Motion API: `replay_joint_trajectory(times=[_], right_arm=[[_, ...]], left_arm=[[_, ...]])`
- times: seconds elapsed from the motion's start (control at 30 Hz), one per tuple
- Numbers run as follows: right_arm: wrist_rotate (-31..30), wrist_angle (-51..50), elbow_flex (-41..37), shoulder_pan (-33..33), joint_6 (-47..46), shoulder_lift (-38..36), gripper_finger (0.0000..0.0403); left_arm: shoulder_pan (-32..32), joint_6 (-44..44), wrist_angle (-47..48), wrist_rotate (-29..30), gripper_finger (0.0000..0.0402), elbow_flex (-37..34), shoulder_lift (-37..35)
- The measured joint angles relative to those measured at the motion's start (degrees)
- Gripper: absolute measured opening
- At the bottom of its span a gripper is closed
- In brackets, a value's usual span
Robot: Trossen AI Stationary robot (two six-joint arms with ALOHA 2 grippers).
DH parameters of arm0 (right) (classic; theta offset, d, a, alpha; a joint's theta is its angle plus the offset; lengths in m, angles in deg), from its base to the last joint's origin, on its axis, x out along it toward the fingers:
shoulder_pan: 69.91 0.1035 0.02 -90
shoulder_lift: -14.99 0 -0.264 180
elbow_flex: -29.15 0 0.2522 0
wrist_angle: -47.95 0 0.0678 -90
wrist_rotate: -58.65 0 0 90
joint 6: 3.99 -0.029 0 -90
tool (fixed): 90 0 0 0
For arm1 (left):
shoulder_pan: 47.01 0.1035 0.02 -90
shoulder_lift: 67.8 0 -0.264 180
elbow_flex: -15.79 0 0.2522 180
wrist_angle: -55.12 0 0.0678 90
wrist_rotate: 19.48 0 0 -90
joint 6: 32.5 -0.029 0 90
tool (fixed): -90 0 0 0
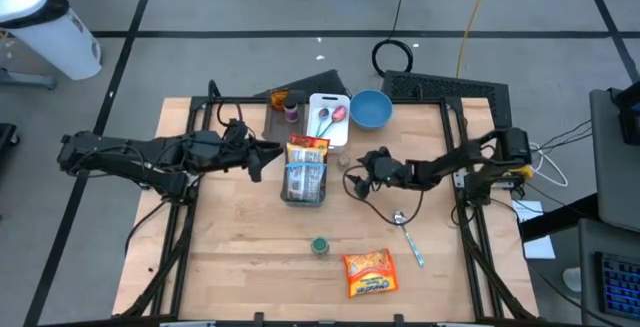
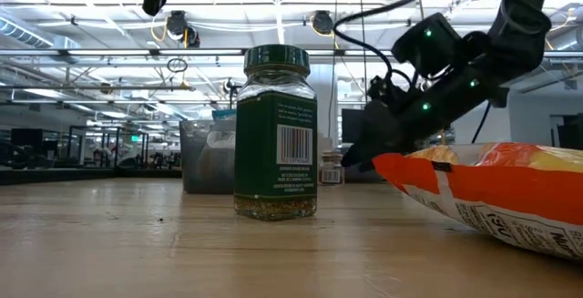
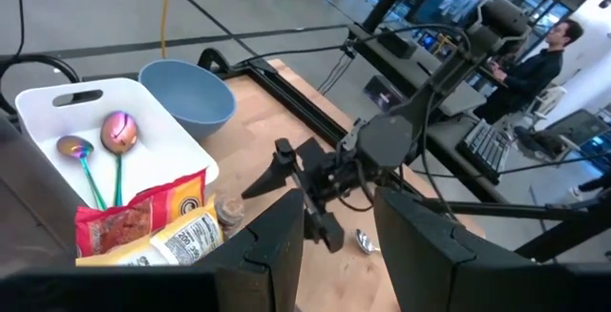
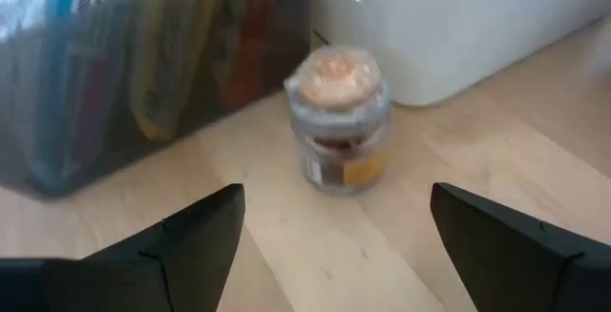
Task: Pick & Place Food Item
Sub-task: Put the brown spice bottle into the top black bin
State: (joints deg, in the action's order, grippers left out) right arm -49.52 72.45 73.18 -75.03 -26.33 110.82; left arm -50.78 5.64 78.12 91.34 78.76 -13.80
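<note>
One small jar [image 4: 338,121] upright on tabletop [image 1: 230,257], beside bin [image 1: 304,182] and tray [image 1: 327,117]. Right end effector [image 4: 334,245] released, straddling approach, no contact. Risk: off-centre closing tips jar. Left end effector [image 3: 339,245] released, idle near bin.

A bin [image 1: 304,195] holding food packets [image 1: 306,159] sits mid-table, with a tray [image 1: 322,101] of two spoons [image 1: 329,118] and a bowl [image 1: 370,109] behind it. A small jar [image 4: 339,121] stands just right of the bin. Nearer the front lie a spice jar [image 1: 320,246], a snack bag [image 1: 369,272] and a loose spoon [image 1: 407,236].
</note>
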Motion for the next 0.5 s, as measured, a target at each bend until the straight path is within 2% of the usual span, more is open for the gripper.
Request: replay_joint_trajectory(times=[0.2,0.5], right_arm=[[0.11,5.05,0.44,0.15,-0.14,4.41,0.0327],[-0.55,5.78,6.17,0.84,-0.09,12.23,0.0327]], left_arm=[[0.00,1.05,0.00,-0.25,0.0136,0.00,0.00],[0.00,2.41,0.00,-0.26,0.0136,0.02,0.00]])
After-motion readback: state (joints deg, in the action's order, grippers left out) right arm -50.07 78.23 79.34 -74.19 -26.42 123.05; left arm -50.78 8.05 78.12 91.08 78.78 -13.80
